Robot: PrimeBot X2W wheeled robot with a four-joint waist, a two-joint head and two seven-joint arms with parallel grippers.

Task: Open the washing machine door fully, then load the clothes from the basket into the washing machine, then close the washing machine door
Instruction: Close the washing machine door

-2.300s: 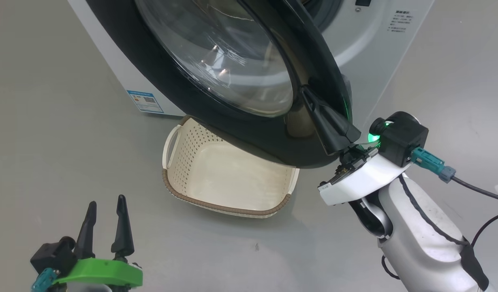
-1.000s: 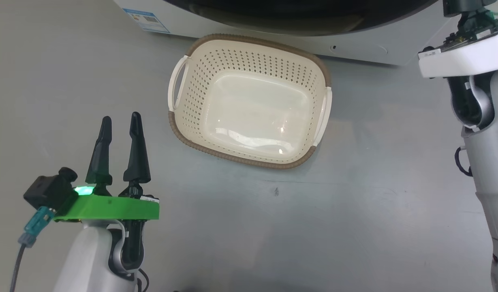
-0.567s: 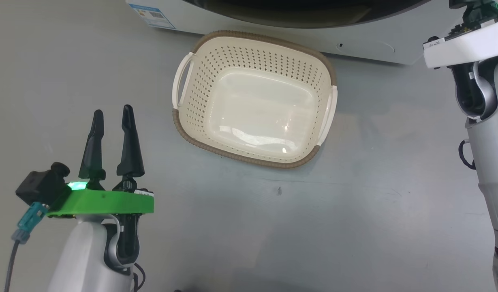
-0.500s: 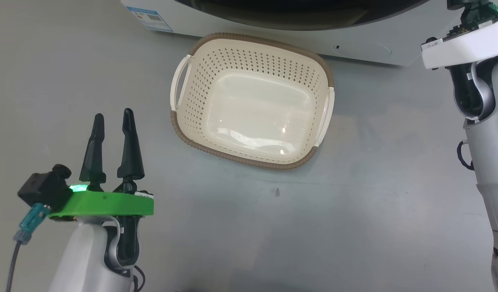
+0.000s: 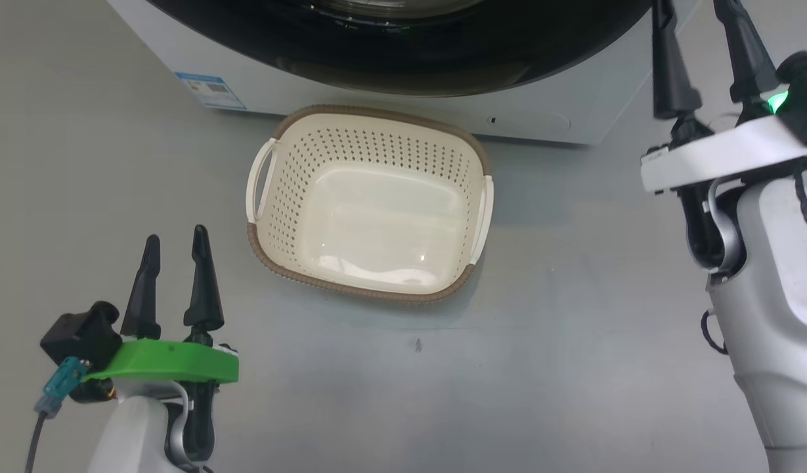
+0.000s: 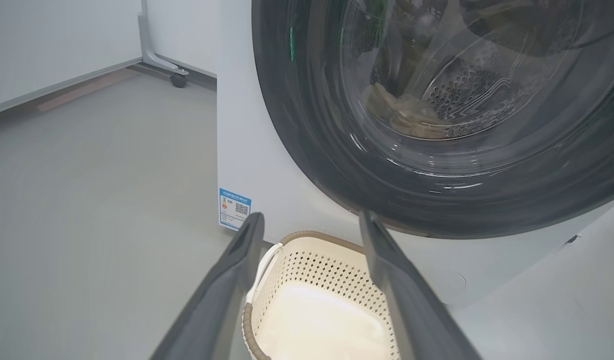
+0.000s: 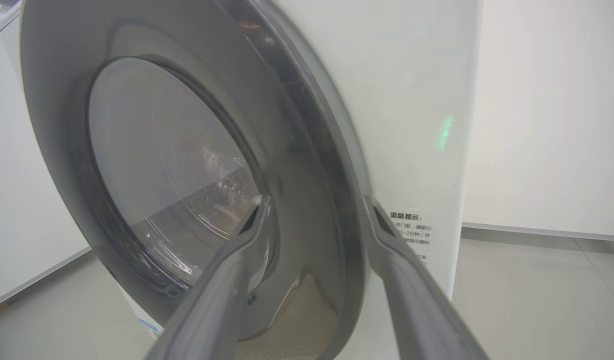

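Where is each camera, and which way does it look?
Head view: on the robot's head, looking down at the floor, basket and washer; left gripper, right gripper and forearms show.
Left wrist view: on the left arm, looking along its fingers at the door and basket.
Right wrist view: on the right arm, looking along its fingers at the door's right edge.
Shared: head and left wrist views both show the basket and blue label; all three show the door.

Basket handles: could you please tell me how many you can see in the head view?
2: the left handle on the basket's left end, the right handle on its right end. No others seem hidden.
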